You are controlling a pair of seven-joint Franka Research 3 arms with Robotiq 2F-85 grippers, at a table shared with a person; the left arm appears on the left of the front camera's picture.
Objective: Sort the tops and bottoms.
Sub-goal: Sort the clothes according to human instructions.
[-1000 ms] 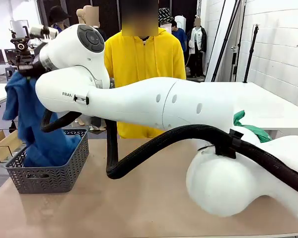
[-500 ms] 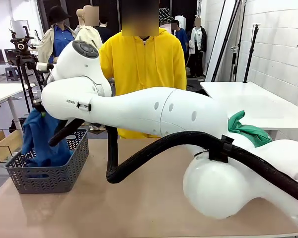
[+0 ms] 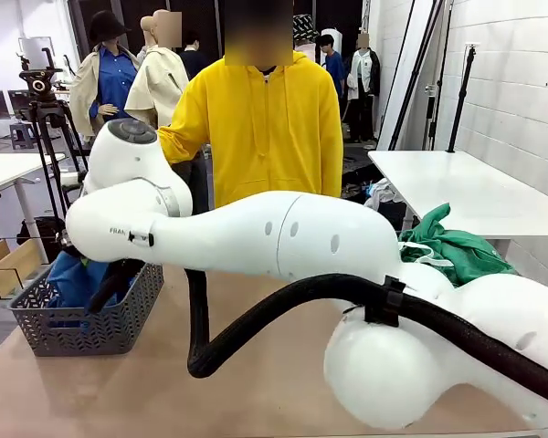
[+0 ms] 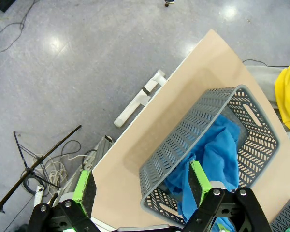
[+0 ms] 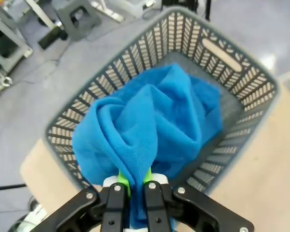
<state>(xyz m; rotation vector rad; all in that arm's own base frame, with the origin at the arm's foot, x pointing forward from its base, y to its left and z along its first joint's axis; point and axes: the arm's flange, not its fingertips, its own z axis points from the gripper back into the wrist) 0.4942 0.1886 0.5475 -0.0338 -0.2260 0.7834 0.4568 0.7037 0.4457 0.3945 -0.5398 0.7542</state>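
The right arm (image 3: 283, 242) reaches across the front view toward 9 o'clock, its far end down at the grey basket (image 3: 119, 315) that stands at the left edge of the tan worktop (image 3: 256, 365). In the right wrist view the right gripper (image 5: 134, 186) is pinched nearly closed on a fold of the bright blue shirt (image 5: 150, 125); green pads show on either side of the cloth. The shirt bunches in a rumpled heap inside the basket, filling most of it, with the slotted basket wall rising around it from 9 o'clock through 12 to 3 o'clock.

In the left wrist view the left gripper (image 4: 141, 182) hangs high above the floor and the worktop edge with its 2 fingers (image 4: 84, 186) spread wide and nothing between them. Beyond them, toward 3 o'clock, the same basket sits on the worktop with the blue shirt inside.

The bright green shorts (image 3: 457, 246) lie crumpled at 3 o'clock in the front view, behind the right arm's shoulder, well apart from the basket; whether they rest on the tan worktop or beside it I cannot tell. A person in a yellow hoodie (image 3: 265, 128) stands at 12 o'clock on the far side.
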